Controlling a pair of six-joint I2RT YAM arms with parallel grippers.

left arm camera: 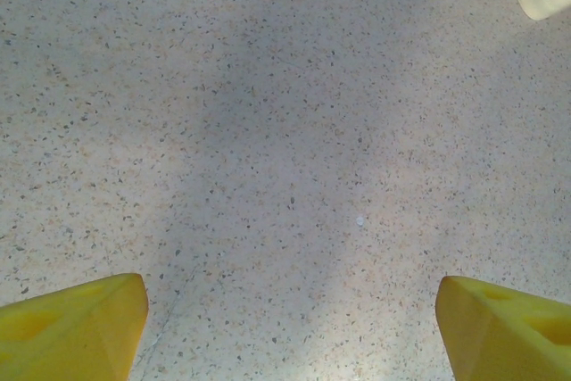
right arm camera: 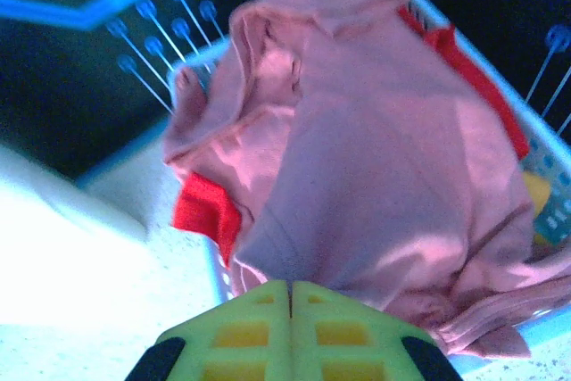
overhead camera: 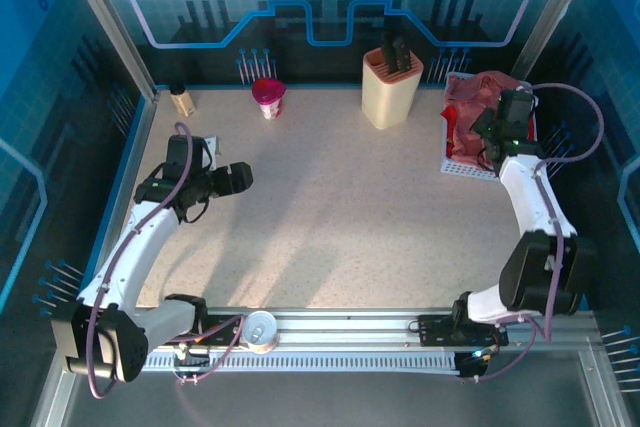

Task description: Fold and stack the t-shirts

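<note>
from above, the left gripper [overhead camera: 240, 177] is seen hovering over the bare speckled table [overhead camera: 350, 217], well apart from the white mesh basket [overhead camera: 470, 169] at the far right, where the right gripper [overhead camera: 487, 142] is lowered onto a salmon-pink t-shirt [overhead camera: 470, 92].

in the left wrist view, the yellow fingers [left arm camera: 80, 327] are spread wide – nothing is held between them.

in the right wrist view, the jaws are pressed together, their tips touching the pink t-shirt – whether cloth is pinched cannot be told. a red t-shirt [right arm camera: 207, 213] is seen beneath it, and a bit of yellow cloth [right arm camera: 535, 194] at the right.
</note>
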